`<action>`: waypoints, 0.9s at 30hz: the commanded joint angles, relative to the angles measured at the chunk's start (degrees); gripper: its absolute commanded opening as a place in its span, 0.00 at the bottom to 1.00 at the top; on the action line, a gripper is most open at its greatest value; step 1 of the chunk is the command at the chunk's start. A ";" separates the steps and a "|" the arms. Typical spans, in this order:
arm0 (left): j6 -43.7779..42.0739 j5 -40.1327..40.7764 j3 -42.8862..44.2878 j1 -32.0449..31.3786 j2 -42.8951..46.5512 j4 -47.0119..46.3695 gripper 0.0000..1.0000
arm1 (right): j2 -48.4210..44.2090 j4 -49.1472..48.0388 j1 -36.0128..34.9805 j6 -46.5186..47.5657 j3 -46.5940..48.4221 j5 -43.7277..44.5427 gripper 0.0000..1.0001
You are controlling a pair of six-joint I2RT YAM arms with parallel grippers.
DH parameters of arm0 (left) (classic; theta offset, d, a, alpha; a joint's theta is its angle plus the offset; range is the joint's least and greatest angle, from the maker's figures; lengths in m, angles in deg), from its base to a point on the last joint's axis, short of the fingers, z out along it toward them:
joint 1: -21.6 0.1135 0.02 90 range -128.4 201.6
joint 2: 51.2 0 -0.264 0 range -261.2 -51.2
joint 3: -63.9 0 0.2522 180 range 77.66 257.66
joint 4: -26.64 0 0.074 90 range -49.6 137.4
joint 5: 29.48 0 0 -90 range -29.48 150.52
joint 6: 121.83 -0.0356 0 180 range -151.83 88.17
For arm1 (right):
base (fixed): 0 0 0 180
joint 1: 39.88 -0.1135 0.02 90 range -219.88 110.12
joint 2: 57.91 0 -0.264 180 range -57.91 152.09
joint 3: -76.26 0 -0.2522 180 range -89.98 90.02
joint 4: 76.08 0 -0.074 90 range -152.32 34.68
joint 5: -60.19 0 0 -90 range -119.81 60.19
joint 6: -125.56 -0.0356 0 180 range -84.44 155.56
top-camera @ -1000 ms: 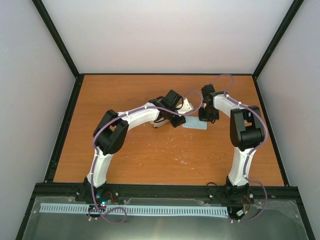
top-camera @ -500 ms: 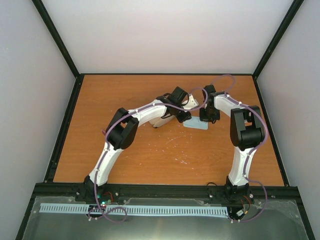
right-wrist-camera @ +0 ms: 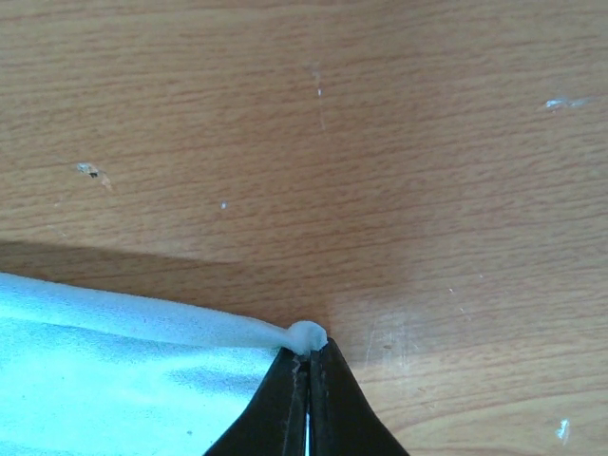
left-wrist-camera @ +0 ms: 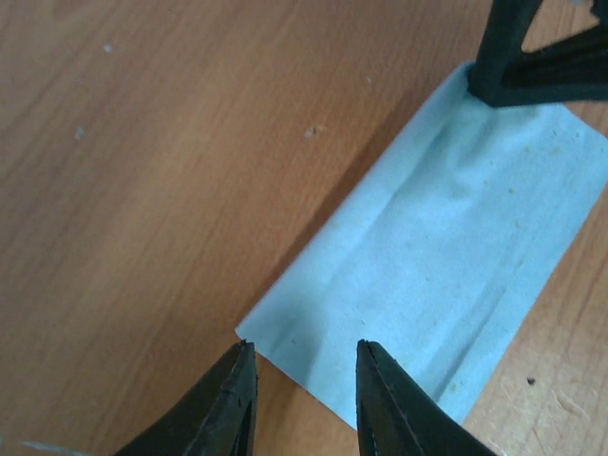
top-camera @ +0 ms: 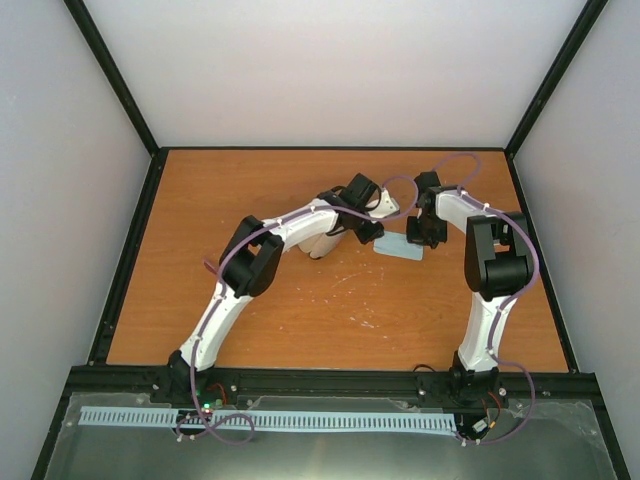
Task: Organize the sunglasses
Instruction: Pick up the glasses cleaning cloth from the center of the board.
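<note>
Item, left claw (left-wrist-camera: 304,348): two black fingers (left-wrist-camera: 233,399) spread apart with nothing between them, poised low over the near short edge of a flat pale blue rectangular cloth (left-wrist-camera: 446,256). One corner of that cloth lies just ahead of one fingertip. Item, right claw (right-wrist-camera: 309,370): black fingers pressed together, pinching a small bunched nub of the cloth's edge at their very tips, at the end of the cloth opposite the left claw. From the pinch a raised fold runs off along the edge and casts a shadow on the wood. Item, cloth: creased lengthwise, faintly speckled, held only by the right claw, the rest of it flat on the brown wood-grain desk (top-camera: 250,190). Seen from above, the left claw (top-camera: 372,233) and right claw (top-camera: 426,234) face each other, one just beside each end of the cloth (top-camera: 400,248). Item, pale rounded object (top-camera: 319,246): behind the left claw, half under that arm, too covered to name. Item, thin pinkish-red sunglasses: seen from above, poking out on the desk just left of the left arm's black elbow joint.
</note>
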 commanded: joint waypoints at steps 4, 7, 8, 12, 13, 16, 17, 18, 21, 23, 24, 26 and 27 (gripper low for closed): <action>0.49 0.20 5.82 0.85 -2.96 -0.23 0.31 | -0.27 -0.11 0.69 -0.14 -1.41 0.74 0.03; 0.65 0.06 5.55 0.84 -3.64 -0.43 0.31 | -0.33 -0.28 0.82 -0.19 -1.42 0.58 0.03; 0.70 -0.07 5.42 0.93 -3.81 -0.65 0.31 | -0.15 -0.28 0.84 -0.13 -1.38 0.52 0.03; 0.88 -0.67 5.32 0.93 -4.33 -1.02 0.32 | -0.17 -0.33 1.10 -0.18 -1.42 0.46 0.03; 0.82 -0.66 5.24 0.93 -4.50 -1.22 0.33 | -0.36 -0.33 1.11 -0.13 -1.56 0.46 0.03; 0.48 -0.36 4.98 0.93 -4.96 -1.79 0.34 | -0.71 -0.51 1.21 0.05 -1.66 0.42 0.03; 0.41 -0.33 4.92 0.94 -5.11 -1.86 0.35 | -0.74 -0.50 1.20 0.15 -1.76 0.27 0.03; 0.32 -0.32 4.96 0.97 -5.24 -2.03 0.35 | -0.82 -0.50 1.21 0.22 -1.91 0.14 0.03; 0.14 -0.63 4.76 0.99 -5.70 -2.17 0.34 | -1.06 -0.74 1.29 0.42 -2.35 -0.12 0.03; 0.09 -0.89 4.26 0.93 -5.81 -2.32 0.34 | -1.21 -1.05 1.29 0.43 -2.73 -0.51 0.03; -0.02 -0.92 3.86 0.93 -5.87 -2.37 0.34 | -1.31 -1.15 1.29 0.47 -2.90 -0.59 0.03; 0.01 -0.99 3.14 0.85 -5.95 -2.42 0.32 | -1.37 -1.34 1.29 0.57 -3.09 -0.85 0.03; -0.06 -1.09 2.78 0.87 -5.99 -2.47 0.31 | -1.45 -1.38 1.29 0.64 -3.20 -0.95 0.03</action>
